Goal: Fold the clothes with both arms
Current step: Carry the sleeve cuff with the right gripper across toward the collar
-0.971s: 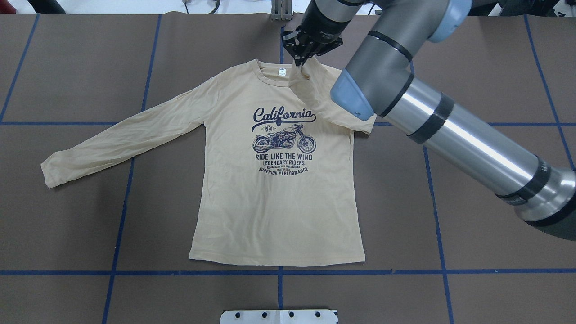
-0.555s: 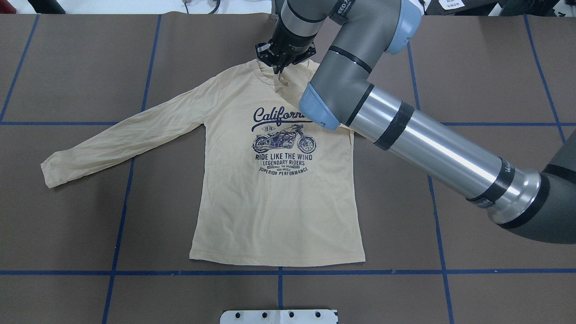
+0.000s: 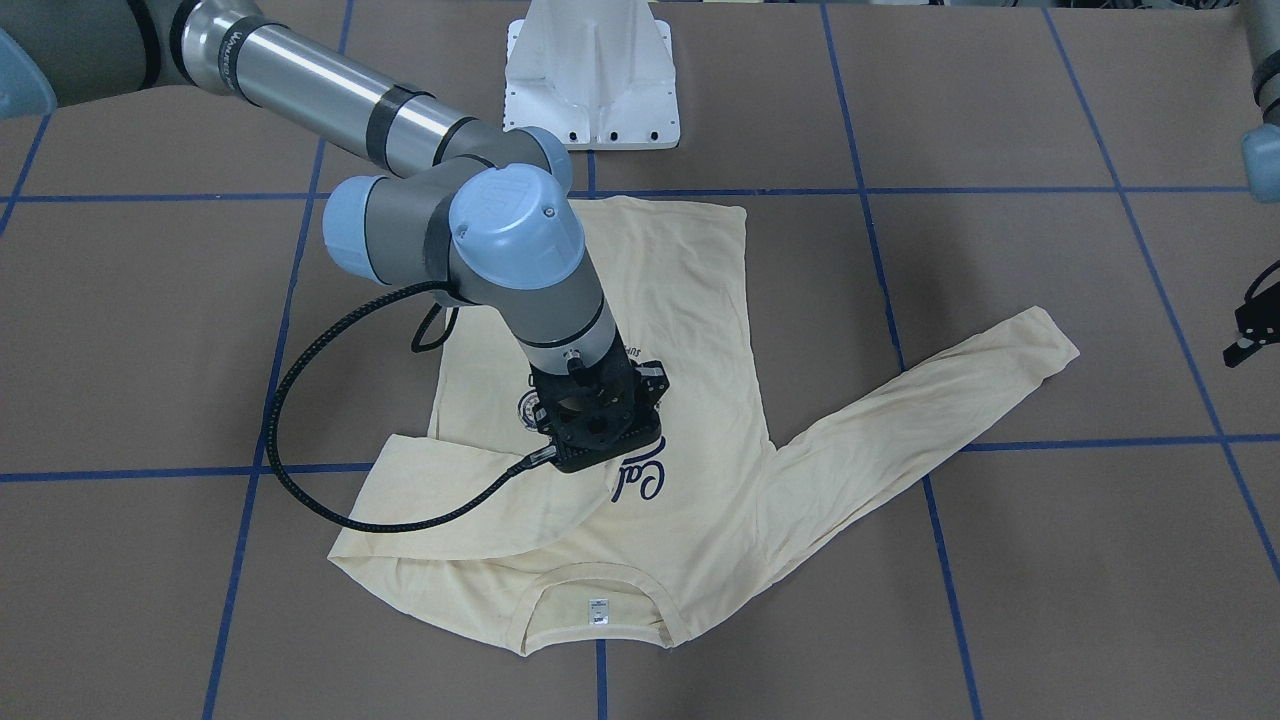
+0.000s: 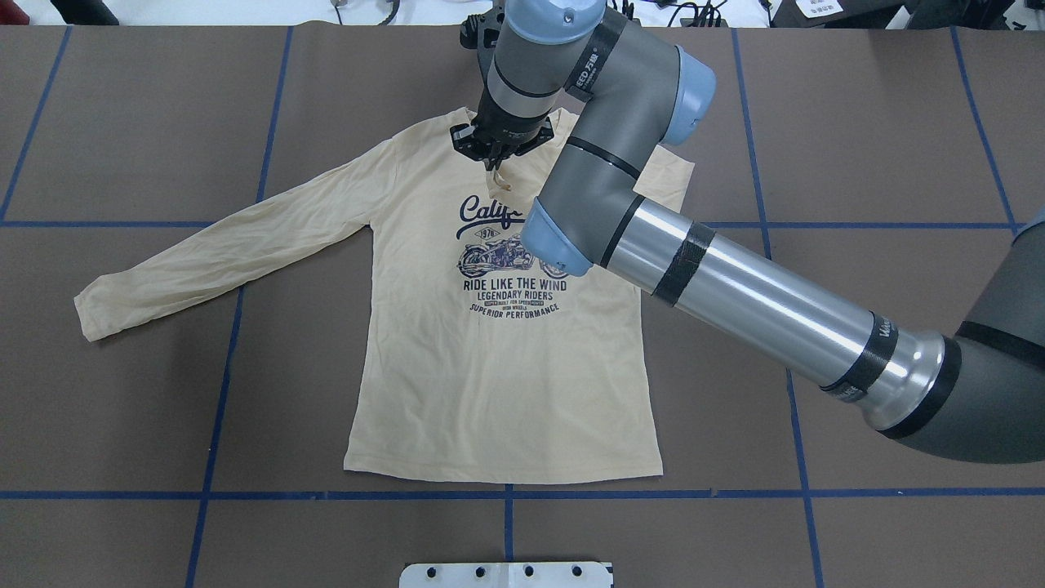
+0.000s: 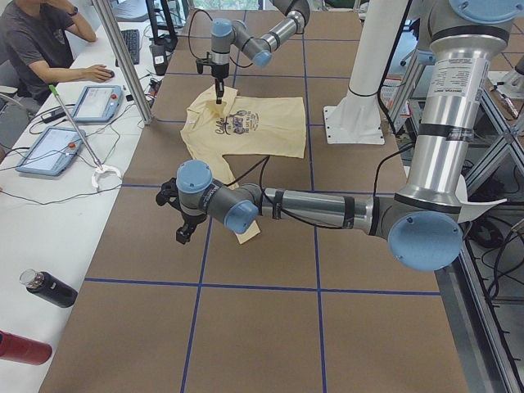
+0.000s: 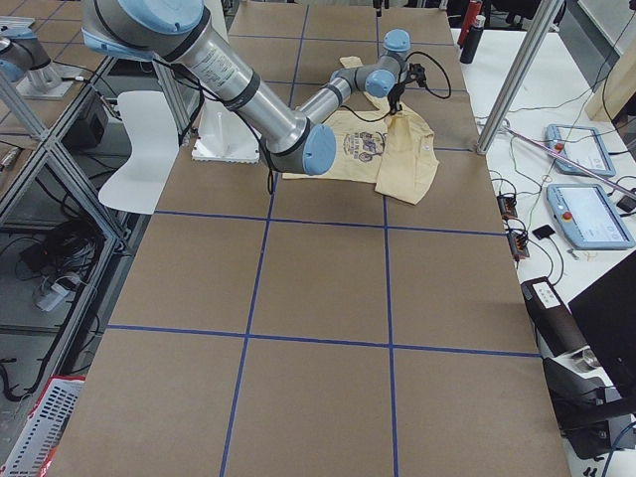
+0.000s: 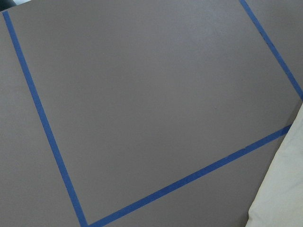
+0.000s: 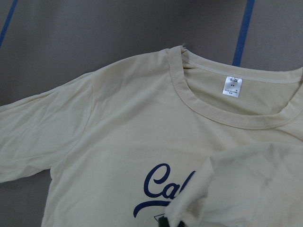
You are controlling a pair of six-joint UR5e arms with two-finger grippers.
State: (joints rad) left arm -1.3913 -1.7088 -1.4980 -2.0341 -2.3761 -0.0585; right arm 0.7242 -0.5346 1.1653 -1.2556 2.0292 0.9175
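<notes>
One long-sleeved T-shirt is lying print-up on the table, its chest directly beneath the right gripper. That claw is pinching the sleeve cuff over the "California" lettering, with the neck label just beyond. Left gripper is hovering off-cloth, past the other sleeve's end; cannot tell how its jaws are standing.

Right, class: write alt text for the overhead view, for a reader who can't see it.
A cream long-sleeved T-shirt lies print-up on a brown table gridded with blue tape. The right arm reaches across it, its hand pinching one sleeve's cuff above the chest print; the other sleeve lies stretched out sideways.
</notes>
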